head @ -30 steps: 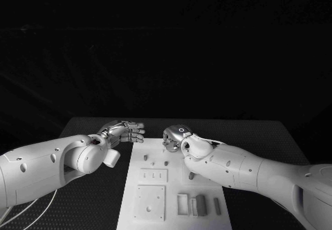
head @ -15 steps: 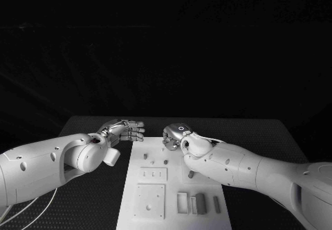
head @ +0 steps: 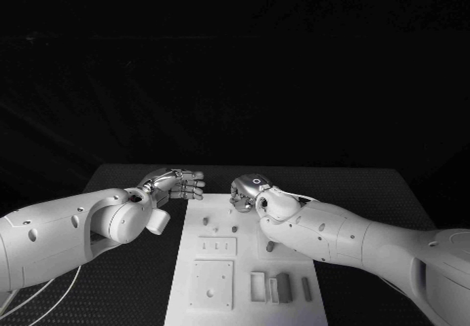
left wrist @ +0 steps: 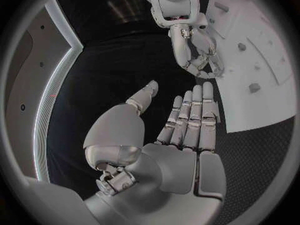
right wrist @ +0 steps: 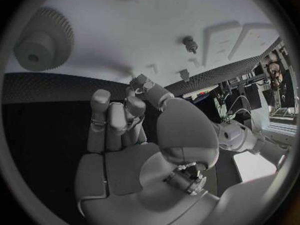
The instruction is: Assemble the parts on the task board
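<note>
Hovering left hand point(head: 176, 185) fingers apart, empty | right hand point(head: 247, 192) fingers curled, grip unclear | gear point(right wrist: 42, 44) on task board point(head: 221, 285)

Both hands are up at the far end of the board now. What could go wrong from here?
The right hand has its fingers curled at the task board's far edge; whether they pinch anything is hard to tell, so a small part might slip. The left hand, fingers straight, hovers close by, so the hands may collide. The gear and small pegs could be knocked.
</note>
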Available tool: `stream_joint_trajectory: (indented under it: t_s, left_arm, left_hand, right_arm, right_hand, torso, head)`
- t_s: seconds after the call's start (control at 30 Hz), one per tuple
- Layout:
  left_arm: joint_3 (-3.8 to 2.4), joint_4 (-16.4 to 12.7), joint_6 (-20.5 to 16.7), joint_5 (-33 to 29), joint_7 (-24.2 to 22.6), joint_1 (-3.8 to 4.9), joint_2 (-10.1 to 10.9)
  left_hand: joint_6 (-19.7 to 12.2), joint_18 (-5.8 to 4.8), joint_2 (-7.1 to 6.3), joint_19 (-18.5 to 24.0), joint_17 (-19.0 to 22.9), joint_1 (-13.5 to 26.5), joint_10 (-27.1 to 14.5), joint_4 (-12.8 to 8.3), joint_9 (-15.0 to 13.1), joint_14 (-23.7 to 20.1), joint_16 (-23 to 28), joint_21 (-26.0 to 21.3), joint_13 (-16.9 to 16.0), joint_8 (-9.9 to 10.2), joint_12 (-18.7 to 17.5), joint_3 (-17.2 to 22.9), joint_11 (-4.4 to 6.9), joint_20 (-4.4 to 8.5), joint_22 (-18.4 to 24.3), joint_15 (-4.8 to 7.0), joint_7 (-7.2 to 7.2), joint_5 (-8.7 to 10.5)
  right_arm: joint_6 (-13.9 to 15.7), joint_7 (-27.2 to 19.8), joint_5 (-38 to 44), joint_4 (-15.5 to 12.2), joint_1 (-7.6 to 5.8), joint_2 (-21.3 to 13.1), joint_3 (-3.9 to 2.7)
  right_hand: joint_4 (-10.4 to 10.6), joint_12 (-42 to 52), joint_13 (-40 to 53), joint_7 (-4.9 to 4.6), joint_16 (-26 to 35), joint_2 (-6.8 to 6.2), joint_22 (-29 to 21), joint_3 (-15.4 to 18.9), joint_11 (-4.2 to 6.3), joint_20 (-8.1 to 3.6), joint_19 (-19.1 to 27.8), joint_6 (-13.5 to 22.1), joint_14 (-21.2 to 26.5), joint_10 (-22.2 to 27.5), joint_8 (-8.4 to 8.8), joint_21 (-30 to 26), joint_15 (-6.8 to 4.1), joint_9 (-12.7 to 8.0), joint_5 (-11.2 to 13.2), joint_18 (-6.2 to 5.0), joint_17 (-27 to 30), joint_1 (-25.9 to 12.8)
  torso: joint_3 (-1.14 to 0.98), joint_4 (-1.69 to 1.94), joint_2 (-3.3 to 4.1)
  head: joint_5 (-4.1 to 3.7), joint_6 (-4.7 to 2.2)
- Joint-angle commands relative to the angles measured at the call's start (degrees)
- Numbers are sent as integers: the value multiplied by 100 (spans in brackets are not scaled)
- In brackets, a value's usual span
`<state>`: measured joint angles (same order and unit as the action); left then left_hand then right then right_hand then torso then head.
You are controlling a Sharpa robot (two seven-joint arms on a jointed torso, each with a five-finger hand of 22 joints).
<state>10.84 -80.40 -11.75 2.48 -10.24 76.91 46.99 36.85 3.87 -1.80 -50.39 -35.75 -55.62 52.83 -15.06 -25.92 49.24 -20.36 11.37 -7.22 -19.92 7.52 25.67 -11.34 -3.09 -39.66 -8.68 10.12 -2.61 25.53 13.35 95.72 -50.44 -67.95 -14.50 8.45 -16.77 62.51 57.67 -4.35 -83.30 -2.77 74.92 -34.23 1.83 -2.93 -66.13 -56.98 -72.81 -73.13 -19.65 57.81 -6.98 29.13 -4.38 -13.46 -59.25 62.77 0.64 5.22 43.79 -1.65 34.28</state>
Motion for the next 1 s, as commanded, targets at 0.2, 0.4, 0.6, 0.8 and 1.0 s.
stream_joint_trajectory:
  t_s: [0.2,0.4,0.6,0.8,1.0]
  left_arm:
    - [-5,4,97,16,-26,7,-28]
    - [-5,-2,96,17,-19,7,-15]
    - [-5,-1,100,17,-21,7,-18]
    - [-5,-1,93,17,-23,7,-5]
    - [-5,-2,93,17,-28,7,1]
  left_hand:
    - [9,59,-6,-50,-7,70,25,-4,7,48,35,-40,8,34,-37,-16,-19,8,8,4,335,-24]
    - [9,58,-7,-50,-8,71,25,-5,8,48,37,-42,8,35,-40,-17,-19,8,8,3,334,-24]
    - [8,58,-8,-50,-8,72,24,-5,8,47,38,-43,9,36,-43,-18,-19,8,9,3,334,-24]
    - [7,57,-8,-50,-9,73,24,-5,9,47,40,-45,9,37,-46,-19,-19,8,9,3,334,-23]
    - [7,57,-6,-51,-11,73,24,-6,10,48,42,-46,9,39,-49,-19,-18,8,9,3,333,-24]
  right_arm:
    - [-140,-45,-222,53,12,34,9]
    - [-87,-28,-274,52,12,23,9]
    - [-44,-30,-313,37,12,-2,9]
    - [-7,-39,-331,4,12,-40,9]
    - [101,-54,-343,-207,8,-192,6]
  right_hand:
    - [60,-83,-4,-165,86,-93,82,-40,-135,-6,33,214,84,25,288,-3,46,133,-26,-154,162,-178]
    - [105,-104,-10,-301,95,-221,73,-96,-265,2,9,518,87,9,499,-18,172,37,-24,-154,189,-249]
    - [143,-109,-9,-375,104,-307,68,-133,-336,6,-5,704,100,19,624,-30,239,-31,-22,-154,215,-270]
    - [158,-109,-8,-391,101,-338,68,-138,-353,8,-11,740,94,21,648,-32,256,-48,-20,-154,209,-280]
    - [166,-105,-7,-392,93,-332,69,-145,-354,6,-19,727,74,18,644,-30,260,-48,-21,-154,184,-277]
  torso:
    - [-2,0,1]
    - [-2,-1,6]
    - [-1,0,0]
    - [-3,-4,1]
    - [-5,-2,-2]
  head:
    - [6,9]
    - [8,9]
    - [8,14]
    - [16,8]
    - [21,-2]
